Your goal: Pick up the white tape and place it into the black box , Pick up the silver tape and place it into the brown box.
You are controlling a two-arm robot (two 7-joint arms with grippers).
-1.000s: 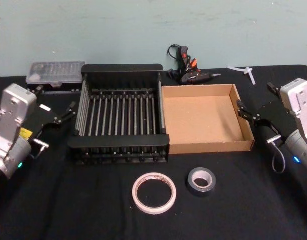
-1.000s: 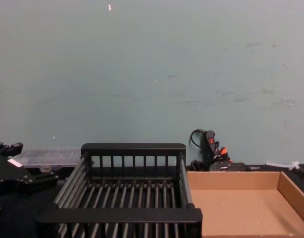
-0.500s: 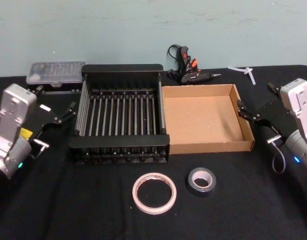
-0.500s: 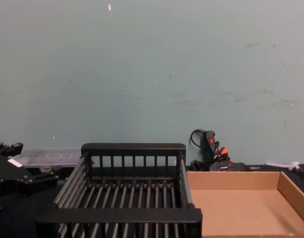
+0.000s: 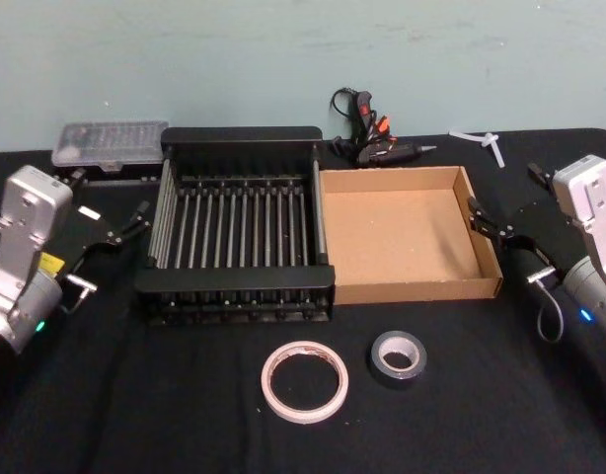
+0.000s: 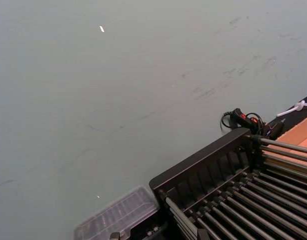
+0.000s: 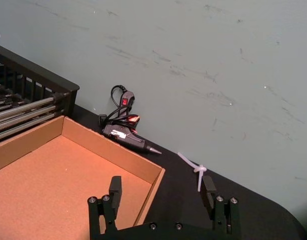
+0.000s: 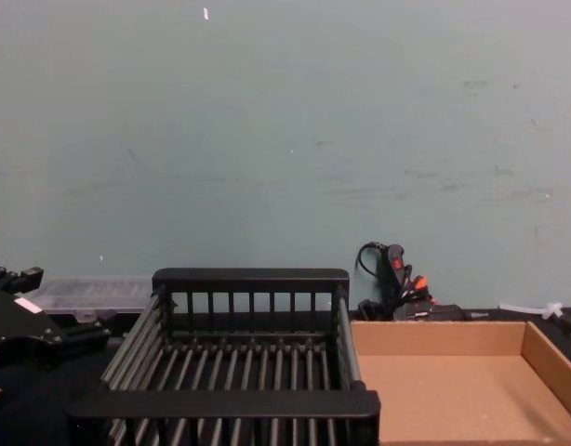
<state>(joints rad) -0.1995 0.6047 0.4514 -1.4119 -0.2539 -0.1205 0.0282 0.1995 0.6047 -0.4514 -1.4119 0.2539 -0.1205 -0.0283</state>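
Note:
The white tape [image 5: 304, 381] lies flat on the black cloth near the table's front, with the smaller silver tape [image 5: 397, 358] just to its right. Behind them, the black box [image 5: 234, 280] and the brown box [image 5: 403, 235] stand side by side, with nothing inside either. My left gripper [image 5: 127, 225] hovers open to the left of the black box [image 6: 203, 165]. My right gripper [image 5: 490, 223] hovers open at the brown box's right wall; the right wrist view shows its fingers [image 7: 115, 188] spread over the corner of the brown box [image 7: 48, 170]. Neither gripper holds anything.
A black and orange glue gun [image 5: 368, 136] lies behind the boxes by the wall. A clear plastic case [image 5: 110, 143] sits at the back left and a white plastic piece [image 5: 487, 141] at the back right. Black cloth surrounds the tapes.

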